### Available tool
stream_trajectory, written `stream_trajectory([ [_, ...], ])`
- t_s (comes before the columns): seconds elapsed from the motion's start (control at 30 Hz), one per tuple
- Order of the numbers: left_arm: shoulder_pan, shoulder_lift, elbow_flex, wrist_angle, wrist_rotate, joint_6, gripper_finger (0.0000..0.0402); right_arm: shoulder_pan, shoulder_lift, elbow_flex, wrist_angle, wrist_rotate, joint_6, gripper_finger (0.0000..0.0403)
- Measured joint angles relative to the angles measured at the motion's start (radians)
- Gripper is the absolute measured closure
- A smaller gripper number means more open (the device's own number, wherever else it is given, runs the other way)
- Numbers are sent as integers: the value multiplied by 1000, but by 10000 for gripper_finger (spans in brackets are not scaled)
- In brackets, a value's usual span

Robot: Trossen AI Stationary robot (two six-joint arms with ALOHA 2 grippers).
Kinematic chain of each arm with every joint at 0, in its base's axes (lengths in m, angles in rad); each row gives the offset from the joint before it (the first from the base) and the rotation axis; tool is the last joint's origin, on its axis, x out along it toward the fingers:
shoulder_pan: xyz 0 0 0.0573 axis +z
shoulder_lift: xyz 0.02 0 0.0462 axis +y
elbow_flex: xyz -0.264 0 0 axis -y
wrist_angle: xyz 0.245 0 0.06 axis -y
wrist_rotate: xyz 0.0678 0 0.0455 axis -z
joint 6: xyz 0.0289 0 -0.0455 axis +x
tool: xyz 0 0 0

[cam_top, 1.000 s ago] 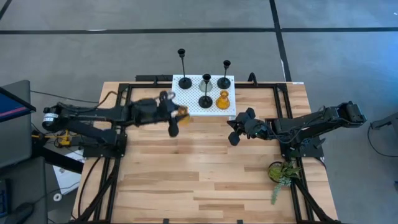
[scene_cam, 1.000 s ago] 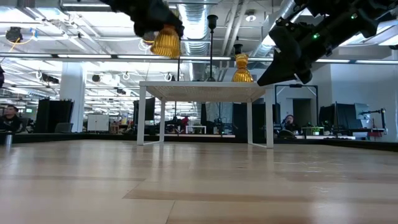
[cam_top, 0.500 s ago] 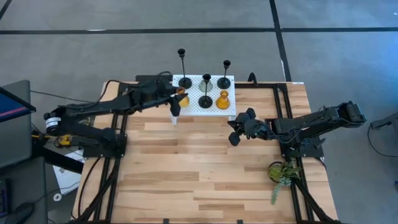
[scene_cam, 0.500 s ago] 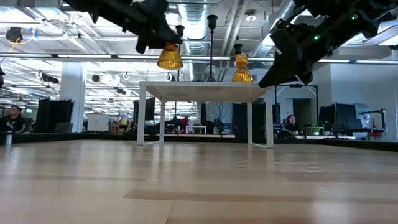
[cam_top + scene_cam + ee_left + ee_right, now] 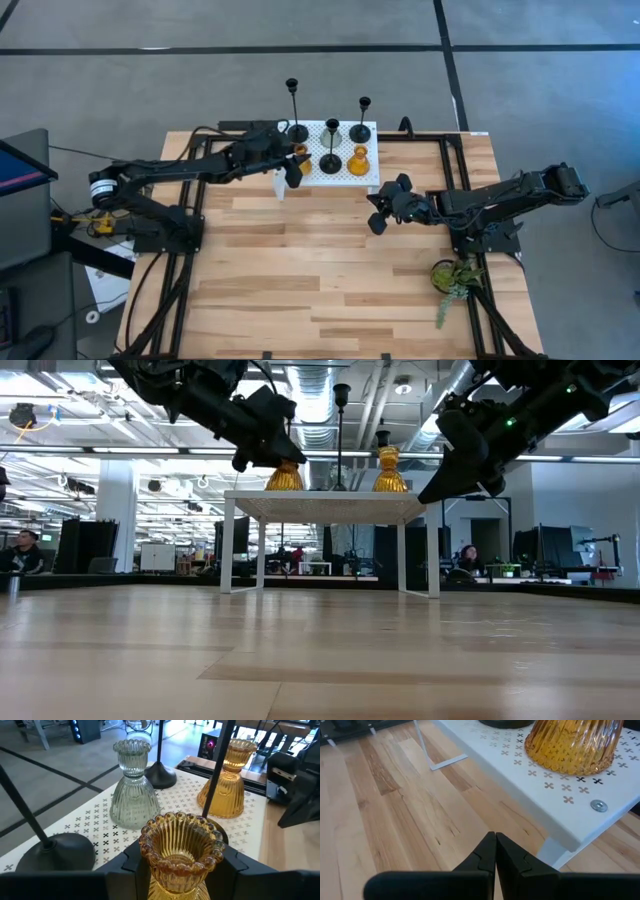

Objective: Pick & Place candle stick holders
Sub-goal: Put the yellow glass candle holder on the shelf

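— while the left gripper (image 5: 175,865) hangs over the white perforated stand (image 5: 352,175), what do its fingers (image 5: 125,862) hold?
— an amber glass candle holder (image 5: 181,847), pinched at its sides, above the stand's near-left corner beside the clear glass holder (image 5: 131,785).
— and the right gripper (image 5: 495,851)?
— fingers pressed together, empty, over the bench (image 5: 330,270) just right of the stand, near the second amber holder (image 5: 359,160).

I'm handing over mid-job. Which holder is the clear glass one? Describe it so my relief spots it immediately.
Find the white perforated stand at the wooden table's far edge. On it, the clear glass holder sits in the back row, between two thin-stemmed black holders. It is the only colourless ribbed glass piece there; the similarly ribbed ones are amber, one held in the left gripper.
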Motion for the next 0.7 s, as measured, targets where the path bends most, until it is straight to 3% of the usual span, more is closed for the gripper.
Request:
stream_trajectory([
  [0.7,17,14,-57,100,-51,-1,257,0,0,0,1,0,0,402],
])
